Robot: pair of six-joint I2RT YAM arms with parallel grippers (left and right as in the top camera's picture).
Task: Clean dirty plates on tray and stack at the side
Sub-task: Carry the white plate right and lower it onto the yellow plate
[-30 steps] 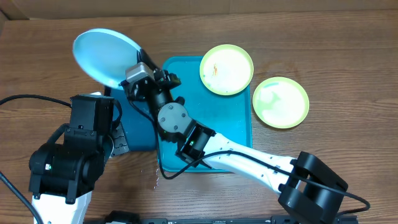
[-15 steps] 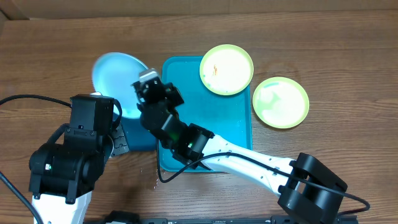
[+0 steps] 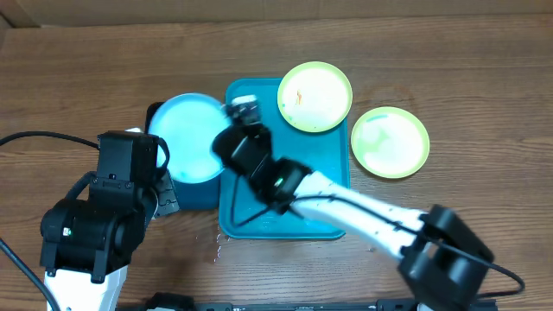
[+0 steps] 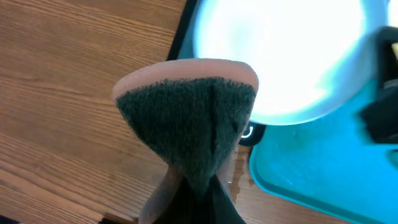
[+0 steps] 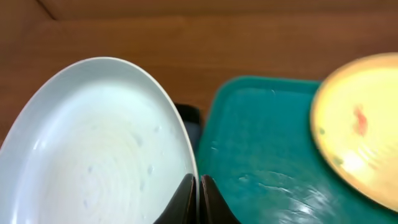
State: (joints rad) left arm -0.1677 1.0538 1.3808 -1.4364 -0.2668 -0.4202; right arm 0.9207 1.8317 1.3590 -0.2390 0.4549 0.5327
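Your right claw (image 5: 198, 190) is closed narrow on the rim of the light-blue plate (image 5: 99, 149). The two fingers pinch the thin edge and the whole dish spreads out to the left of the claw. Just beyond the claw and under this plate lies the dark-blue tray (image 3: 194, 194); I cannot tell if the plate rests on it or hangs above it. To the right of the claw is the turquoise tray (image 5: 261, 137), which looks wet.

Your left claw (image 4: 193, 199) is closed on a sponge (image 4: 186, 118), dark rough side showing. The blue plate lies ahead of it and a little to the right, apart from the sponge.

I judge the plate to be light and stiff plastic with a smooth, probably slippery surface. A grip at one point of the rim can let it swing or slide when the sponge presses, so press gently near the held edge and take hold well over the rim.

The smeared green plate (image 3: 314, 95) sits on the turquoise tray's far corner, to the right of the right claw. The second green plate (image 3: 390, 142) is further right, beside the tray.
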